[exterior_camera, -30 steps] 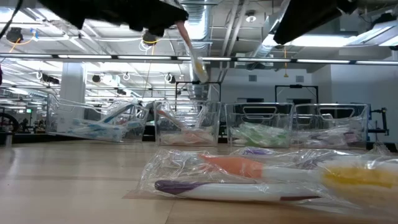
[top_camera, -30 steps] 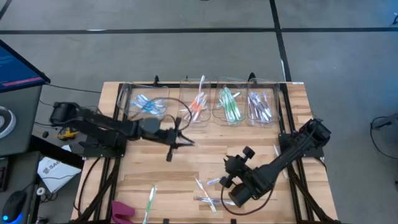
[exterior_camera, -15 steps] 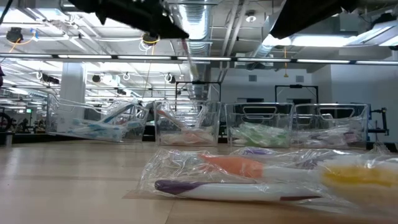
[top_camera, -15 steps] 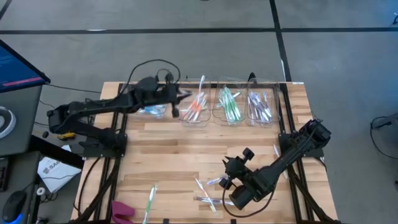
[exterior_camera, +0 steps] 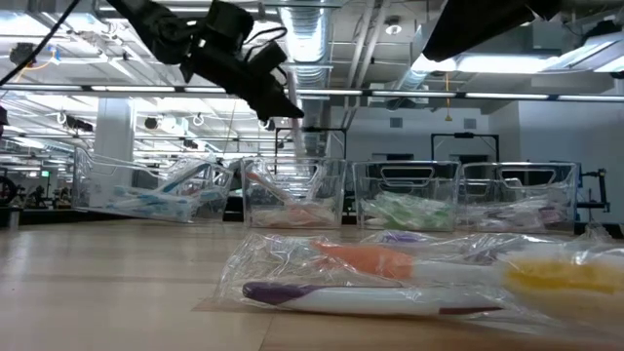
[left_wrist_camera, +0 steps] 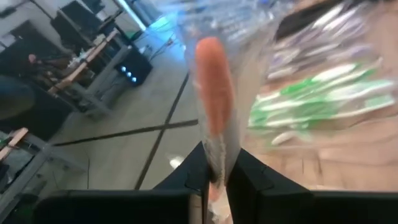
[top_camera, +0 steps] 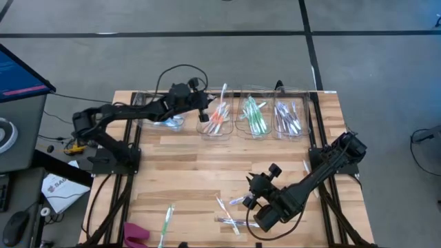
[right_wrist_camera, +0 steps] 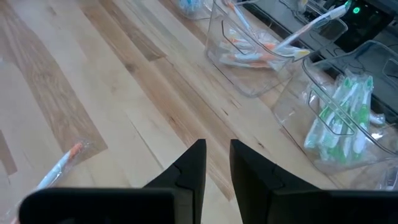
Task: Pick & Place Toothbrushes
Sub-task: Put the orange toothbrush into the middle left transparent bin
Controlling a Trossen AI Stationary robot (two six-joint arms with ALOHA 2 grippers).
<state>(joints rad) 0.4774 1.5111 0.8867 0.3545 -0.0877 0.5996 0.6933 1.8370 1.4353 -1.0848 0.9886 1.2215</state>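
Table (top_camera: 179, 172): pale wood planks with visible grain, black frame rails along the sides.
Bins (top_camera: 256, 116): four clear, thin-walled plastic tubs in a row along the far edge, rims glinting.
Bin contents: left to right, blue brushes (top_camera: 164, 116), orange brushes (top_camera: 218, 117), green brushes (top_camera: 253, 115), purple brushes (top_camera: 288, 117); one orange-bin brush leans up over the rim.
Loose brushes (top_camera: 231, 212): slim whitish sticks in crinkled clear wrappers, scattered on the near part of the table; a green one (top_camera: 167, 219) lies apart near the left front corner.
Low view: wrapped orange, purple and yellow brushes (exterior_camera: 390, 278) lie close to the lens.
Left gripper (top_camera: 204, 114): above the table at the orange bin's left rim, dark fingers pinching an orange brush (left_wrist_camera: 214, 106) in a clear wrapper.
Right gripper (right_wrist_camera: 216, 163): well above the table by the loose brushes, fingers nearly together, nothing between them.
Pink item (top_camera: 136, 234): soft-looking shape at the front left edge.
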